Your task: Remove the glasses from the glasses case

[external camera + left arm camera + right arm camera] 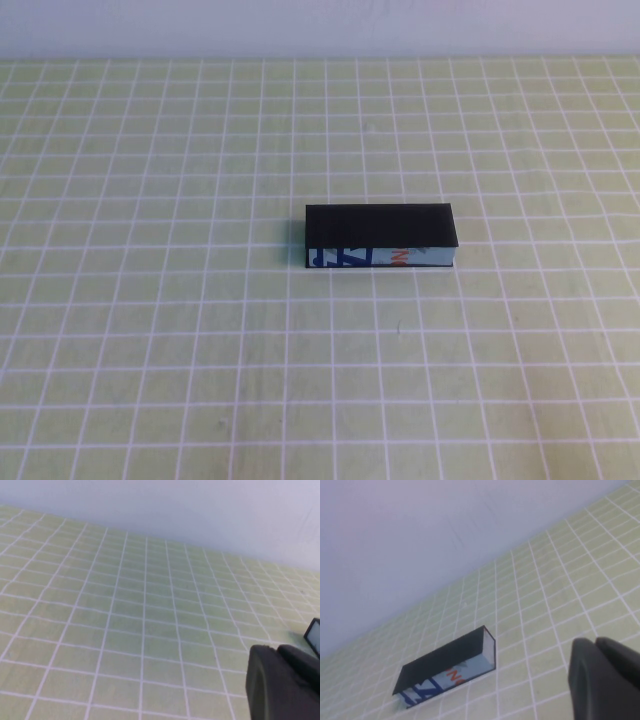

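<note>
The glasses case (381,236) is a long matte black box with its lid shut, lying across the middle of the table, its pale side with blue and orange marks facing the robot. It also shows in the right wrist view (446,668), and one corner of it shows in the left wrist view (313,635). The glasses are hidden. Neither arm shows in the high view. My left gripper (282,652) is shut and empty above the cloth, apart from the case. My right gripper (597,645) is shut and empty, off to the side of the case.
A yellow-green cloth with a white grid (150,300) covers the whole table. A pale wall (320,25) runs along the far edge.
</note>
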`<state>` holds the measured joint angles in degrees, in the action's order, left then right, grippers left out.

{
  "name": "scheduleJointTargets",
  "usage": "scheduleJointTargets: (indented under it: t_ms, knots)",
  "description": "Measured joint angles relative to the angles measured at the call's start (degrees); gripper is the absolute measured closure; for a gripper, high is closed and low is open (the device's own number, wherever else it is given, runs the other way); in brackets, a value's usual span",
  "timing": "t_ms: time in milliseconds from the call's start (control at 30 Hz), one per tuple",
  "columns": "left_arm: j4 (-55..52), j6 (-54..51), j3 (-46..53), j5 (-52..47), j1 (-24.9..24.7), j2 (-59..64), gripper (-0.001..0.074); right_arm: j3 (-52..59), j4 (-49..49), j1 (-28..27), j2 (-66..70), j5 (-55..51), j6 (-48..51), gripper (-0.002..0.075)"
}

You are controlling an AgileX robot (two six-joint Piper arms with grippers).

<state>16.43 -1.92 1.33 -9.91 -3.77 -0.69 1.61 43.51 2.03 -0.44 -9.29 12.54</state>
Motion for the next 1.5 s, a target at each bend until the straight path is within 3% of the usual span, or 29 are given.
scheduleJointTargets:
  t_ms: [367,633,833,1000,1100,1333,1500]
  knots:
    - [8.6,3.6,0.1,7.2,0.0,0.0,0.0739,0.0,11.1,0.0,0.0,4.3,0.0,0.0743]
    - [13.5,5.5,-5.4,-4.2,0.0,12.0,0.0739,-10.0,6.9,-0.1,10.5,-4.4,0.0,0.0743]
    - [18.8,-9.7,-20.4,-15.4,0.0,32.9,0.0739,-25.9,-1.4,-0.1,29.9,-18.5,4.8,0.0743]
    - [37.8,-34.7,-30.3,-23.8,0.0,48.1,0.0739,-33.5,-3.1,-0.1,43.0,-28.2,10.5,0.0743]
    - [45.8,-44.1,-36.9,-28.6,0.0,57.6,0.0739,-36.4,-3.6,-0.1,48.7,-32.5,12.3,0.0743]
    - [49.1,-52.5,-57.1,-41.0,-0.2,81.8,0.0739,-43.0,-4.6,3.4,59.1,-37.4,14.6,0.0743]
    - [49.1,-53.2,-74.3,-46.3,-3.0,98.4,0.0739,-49.0,-8.6,13.3,65.7,-37.1,13.6,0.0743]
